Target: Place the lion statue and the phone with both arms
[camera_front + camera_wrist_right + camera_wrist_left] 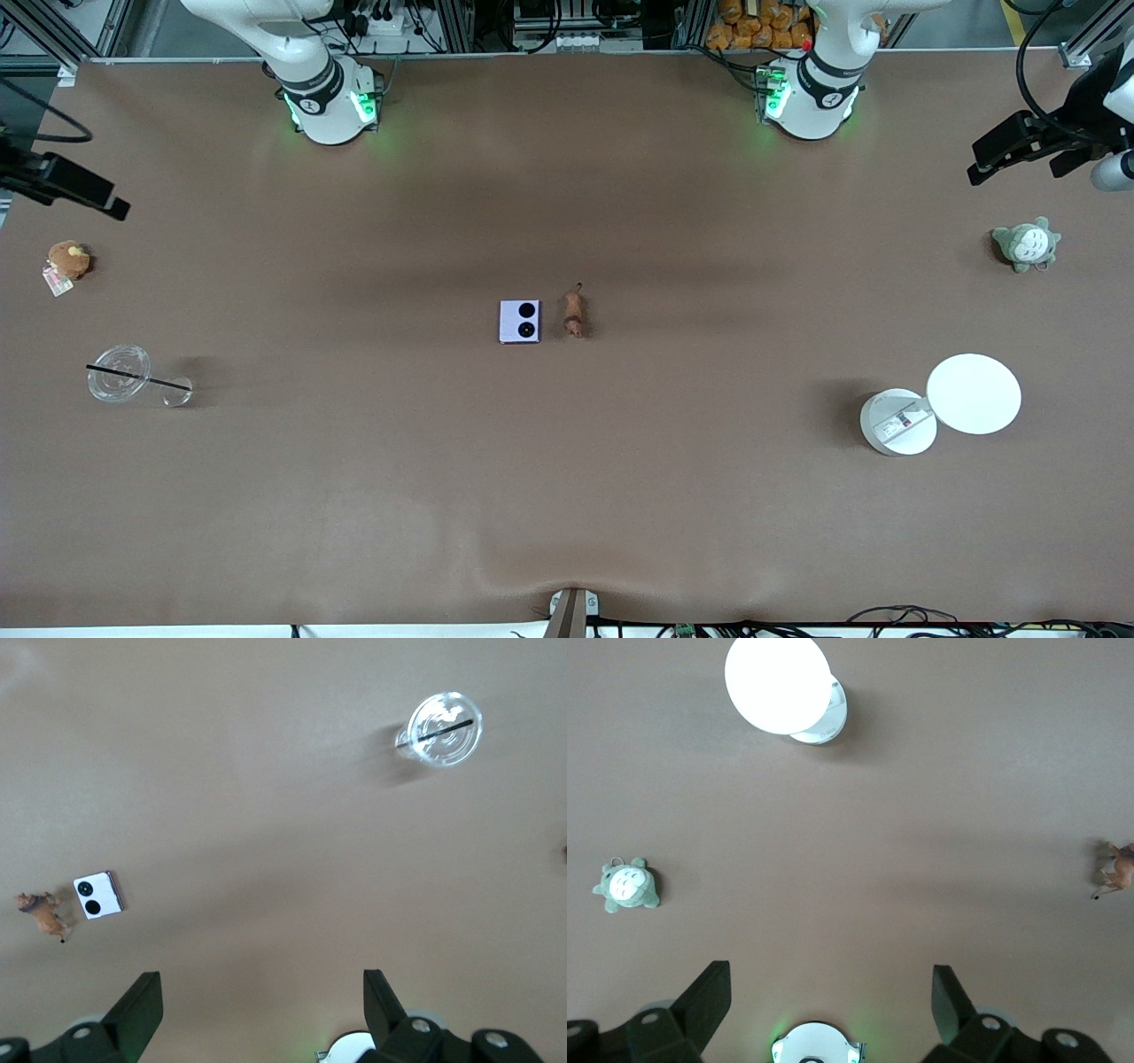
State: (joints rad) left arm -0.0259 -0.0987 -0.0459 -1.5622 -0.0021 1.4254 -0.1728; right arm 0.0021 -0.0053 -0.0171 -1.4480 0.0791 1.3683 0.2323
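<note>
- The phone (519, 321) and the lion statue (574, 314) lie side by side, just apart, at the middle of the table (567, 496), well away from every edge; I judge both are already set down.
- The left gripper (1019, 149) hangs high over the table's edge at the left arm's end, above the grey-green plush toy (1026, 245), fingers spread wide and empty.
- The right gripper (75, 188) hangs over the edge at the right arm's end, above the brown plush toy (67, 260), likewise wide apart and holding nothing.
- Both arms look drawn back, clear of the centre, waiting.

Brown-covered table (567, 496); metal framing (53, 31) along its top edge.
</note>
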